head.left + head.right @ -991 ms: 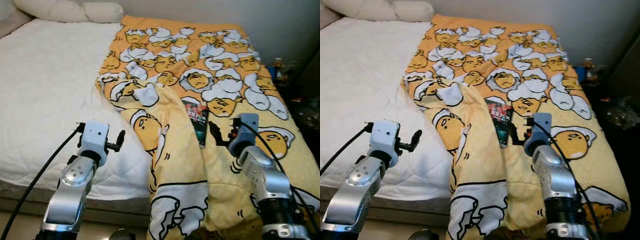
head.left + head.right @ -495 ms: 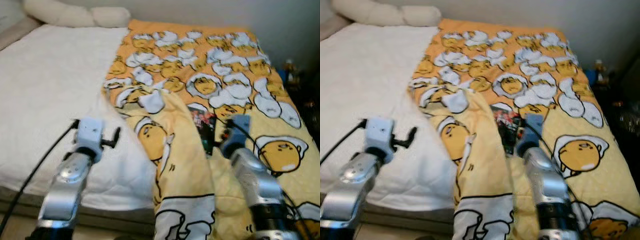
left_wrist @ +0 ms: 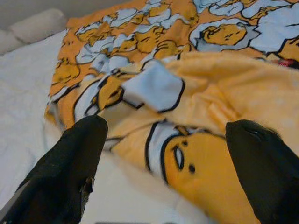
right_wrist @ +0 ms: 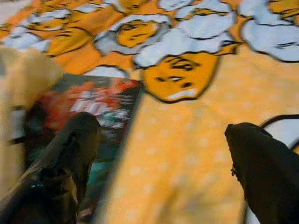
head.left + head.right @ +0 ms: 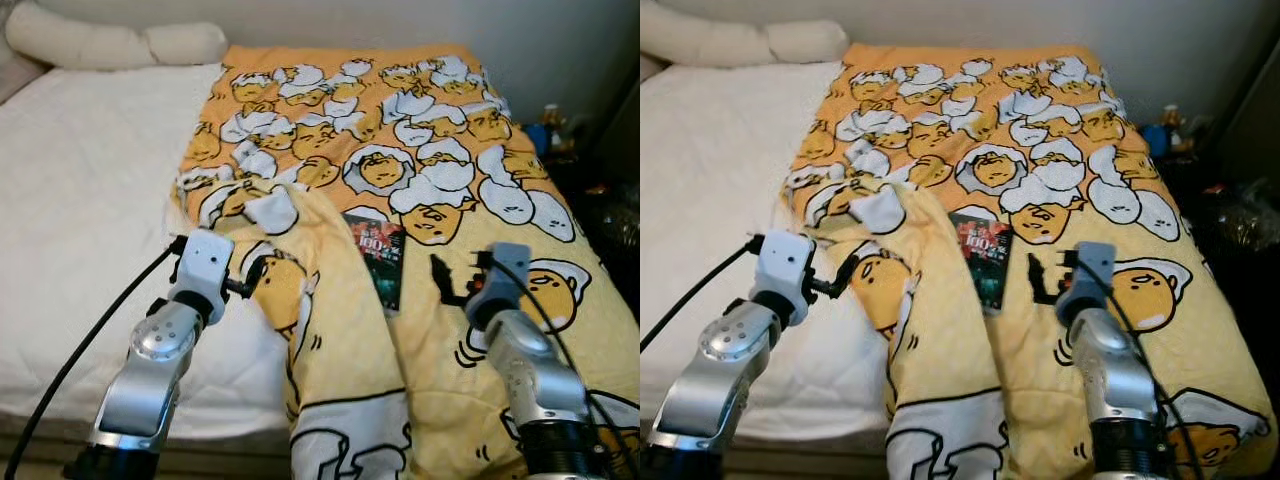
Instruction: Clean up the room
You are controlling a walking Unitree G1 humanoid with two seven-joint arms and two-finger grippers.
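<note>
A yellow blanket (image 5: 430, 150) printed with egg cartoons covers the right half of the bed, and its left edge is folded over in a rumpled ridge (image 5: 330, 300). A dark book (image 5: 380, 255) with a red cover picture lies flat on the blanket beside that ridge. My left gripper (image 5: 255, 277) is open, high over the bed near the folded edge, its fingers (image 3: 79, 163) well clear of the fold. My right gripper (image 5: 443, 283) is open too, hovering just right of the book (image 4: 88, 112), with nothing held.
Bare white mattress (image 5: 80, 200) makes up the bed's left half, with pillows (image 5: 110, 45) at the head. Dark clutter and small items (image 5: 560, 130) sit on the floor beyond the bed's right side. The bed's front edge is right below my arms.
The whole picture has shifted as the camera moved. My left gripper now sits closer to the blanket's folded edge. The right gripper stays beside the book.
</note>
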